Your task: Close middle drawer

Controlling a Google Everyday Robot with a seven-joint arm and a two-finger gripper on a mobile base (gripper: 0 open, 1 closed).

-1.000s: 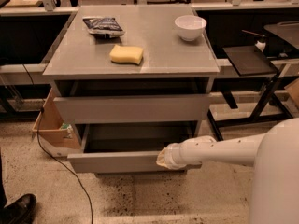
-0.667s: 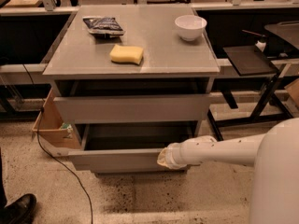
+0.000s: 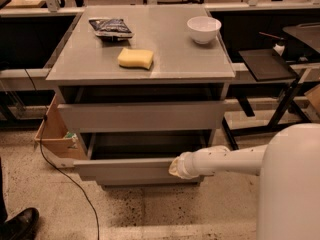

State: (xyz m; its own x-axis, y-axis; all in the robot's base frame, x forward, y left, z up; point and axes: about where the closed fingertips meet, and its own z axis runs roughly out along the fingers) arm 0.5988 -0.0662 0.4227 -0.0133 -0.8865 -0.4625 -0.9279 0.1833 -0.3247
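The middle drawer is a wide, shallow grey drawer with a plain flat front. It stands pulled out of the grey cabinet, and its dark inside shows. My gripper is at the end of the white arm, which reaches in from the right. The gripper rests against the right part of the drawer's front. The grey drawer above sticks out only slightly. The space below the open drawer is mostly hidden by it.
On the cabinet top lie a yellow sponge, a white bowl and a dark snack bag. A cardboard box and a black cable are at the left. A shoe is at the bottom left. A black stand is at the right.
The drawer front and my gripper have edged slightly in toward the cabinet. Nothing else has moved.
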